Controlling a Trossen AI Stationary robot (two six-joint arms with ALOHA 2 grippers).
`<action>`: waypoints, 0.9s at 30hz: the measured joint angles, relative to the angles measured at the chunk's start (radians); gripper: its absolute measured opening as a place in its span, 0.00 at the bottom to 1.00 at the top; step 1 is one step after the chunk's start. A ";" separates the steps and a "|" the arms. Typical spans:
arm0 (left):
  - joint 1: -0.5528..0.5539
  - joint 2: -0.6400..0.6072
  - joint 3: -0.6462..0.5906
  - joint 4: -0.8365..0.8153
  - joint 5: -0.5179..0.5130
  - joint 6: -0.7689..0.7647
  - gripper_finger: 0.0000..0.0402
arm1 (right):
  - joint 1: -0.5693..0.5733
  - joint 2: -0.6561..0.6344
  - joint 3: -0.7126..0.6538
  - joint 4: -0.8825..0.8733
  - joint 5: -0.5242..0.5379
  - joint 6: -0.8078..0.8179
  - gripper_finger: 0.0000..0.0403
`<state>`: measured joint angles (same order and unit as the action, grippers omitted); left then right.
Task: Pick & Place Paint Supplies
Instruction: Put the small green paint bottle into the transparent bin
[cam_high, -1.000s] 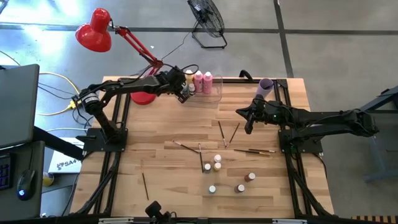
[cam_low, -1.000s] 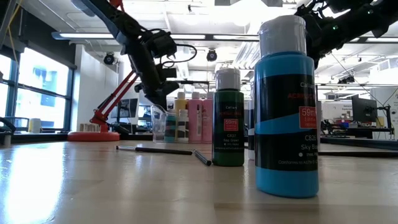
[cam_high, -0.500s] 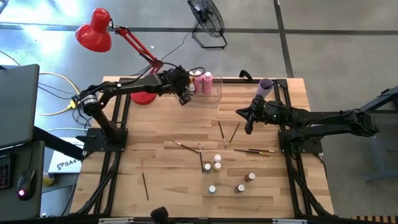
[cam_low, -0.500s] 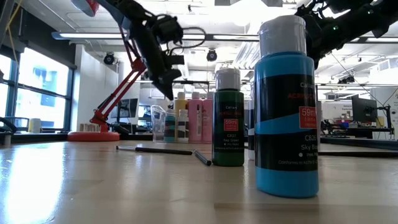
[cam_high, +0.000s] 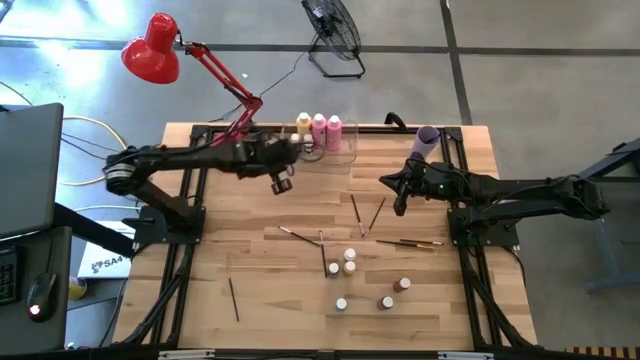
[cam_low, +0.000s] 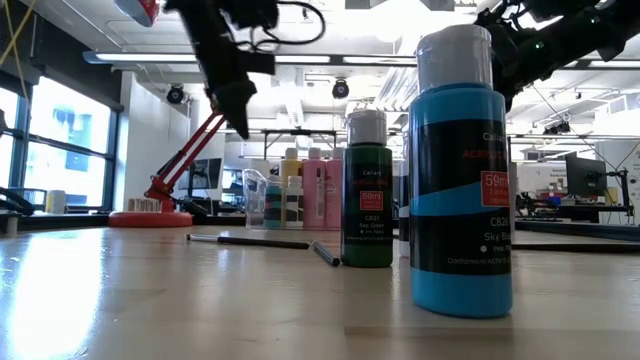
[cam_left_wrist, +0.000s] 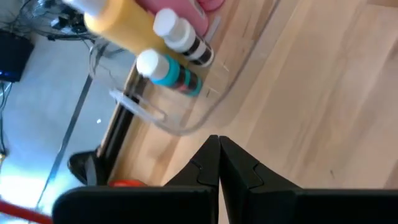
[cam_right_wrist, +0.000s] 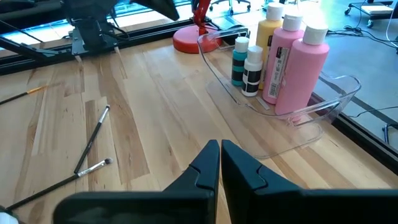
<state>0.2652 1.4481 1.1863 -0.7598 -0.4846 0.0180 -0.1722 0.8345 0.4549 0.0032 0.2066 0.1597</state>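
Note:
A clear bin (cam_high: 330, 142) at the table's far middle holds a yellow-orange bottle (cam_right_wrist: 270, 34), two pink bottles (cam_right_wrist: 298, 62) and two tiny white-capped bottles (cam_right_wrist: 245, 62), all upright on its floor. Several tiny bottles (cam_high: 348, 262) stand on the near middle of the table, among them a blue one (cam_low: 460, 170) and a green one (cam_low: 367, 190). Thin paintbrushes (cam_high: 355, 215) lie flat around them. My left gripper (cam_high: 280, 183) hangs shut and empty above the bare wood, just near-left of the bin (cam_left_wrist: 186, 118). My right gripper (cam_high: 400, 195) hovers shut and empty right of the bin.
A lilac cup (cam_high: 427, 137) stands at the far right. A red desk lamp's base (cam_high: 232, 155) sits at the far left beside the bin. One brush (cam_high: 233, 298) lies alone near the left front. Bare wood lies between the bin and the brushes.
My left gripper has drawn back from over the bin's left end toward the table's near and left side, rising and rolling as it went. Its fingers have stayed shut. The bottles in the bin stand as before.

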 joint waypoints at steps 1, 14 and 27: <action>-0.013 -0.021 -0.024 0.006 -0.005 -0.019 0.00 | 0.000 0.000 0.000 0.000 0.000 0.000 0.02; -0.151 -0.316 -0.417 0.491 0.147 -0.032 0.00 | 0.000 0.000 0.000 0.006 0.000 0.000 0.02; -0.201 -0.299 -0.636 1.123 0.770 0.217 0.00 | 0.000 0.000 0.000 0.009 0.000 0.000 0.02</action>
<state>0.0643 1.1494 0.5499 0.3633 0.2854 0.2355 -0.1722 0.8349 0.4549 0.0120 0.2066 0.1600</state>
